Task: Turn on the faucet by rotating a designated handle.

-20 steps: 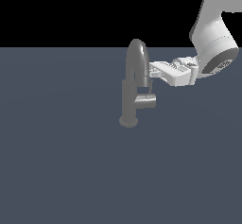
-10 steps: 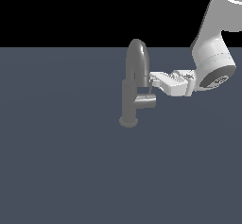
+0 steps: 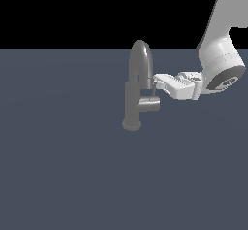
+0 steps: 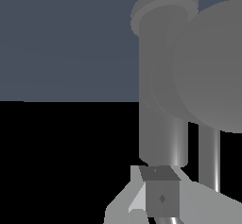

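Dark slate-blue ground (image 3: 63, 175) fills your exterior view under a black backdrop, and on it the grey faucet (image 3: 133, 103) stands upright on its round base, its arched spout (image 3: 141, 61) rising above the post. You see the handle (image 3: 149, 104) jutting from the post toward the exterior view's right, with its thin pin (image 3: 153, 92) sticking up at the end. Your white gripper (image 3: 157, 84) reaches in level from that same side with its tips right at the pin and beside the spout, but whether the jaws are spread or pressed together you cannot tell from either view.
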Tool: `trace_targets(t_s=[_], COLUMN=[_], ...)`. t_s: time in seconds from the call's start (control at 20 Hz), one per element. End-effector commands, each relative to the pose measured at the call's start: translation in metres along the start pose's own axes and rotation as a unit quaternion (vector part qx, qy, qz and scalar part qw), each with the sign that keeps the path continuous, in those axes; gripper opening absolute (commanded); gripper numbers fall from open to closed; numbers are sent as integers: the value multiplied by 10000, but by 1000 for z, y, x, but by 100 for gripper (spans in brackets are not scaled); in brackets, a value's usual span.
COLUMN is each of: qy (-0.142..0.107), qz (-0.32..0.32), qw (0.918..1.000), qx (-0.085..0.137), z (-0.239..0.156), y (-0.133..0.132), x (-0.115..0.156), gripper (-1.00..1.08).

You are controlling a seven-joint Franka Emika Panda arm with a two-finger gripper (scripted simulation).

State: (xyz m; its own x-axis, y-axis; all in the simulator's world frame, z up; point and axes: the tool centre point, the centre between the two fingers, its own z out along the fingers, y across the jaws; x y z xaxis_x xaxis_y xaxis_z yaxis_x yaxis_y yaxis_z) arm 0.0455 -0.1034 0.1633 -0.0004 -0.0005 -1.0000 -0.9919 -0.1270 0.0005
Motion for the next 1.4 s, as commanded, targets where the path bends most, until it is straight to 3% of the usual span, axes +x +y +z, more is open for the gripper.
trace_targets(t_s=[0.0, 0.75, 1.35], qy=[0, -2, 1], qz=[0, -2, -10], qw=[10000, 10000, 10000], qx=[0, 3, 7], z=[0, 0, 1], y=[6, 40, 72], x=[-1, -8, 13], gripper=[-100, -100, -100])
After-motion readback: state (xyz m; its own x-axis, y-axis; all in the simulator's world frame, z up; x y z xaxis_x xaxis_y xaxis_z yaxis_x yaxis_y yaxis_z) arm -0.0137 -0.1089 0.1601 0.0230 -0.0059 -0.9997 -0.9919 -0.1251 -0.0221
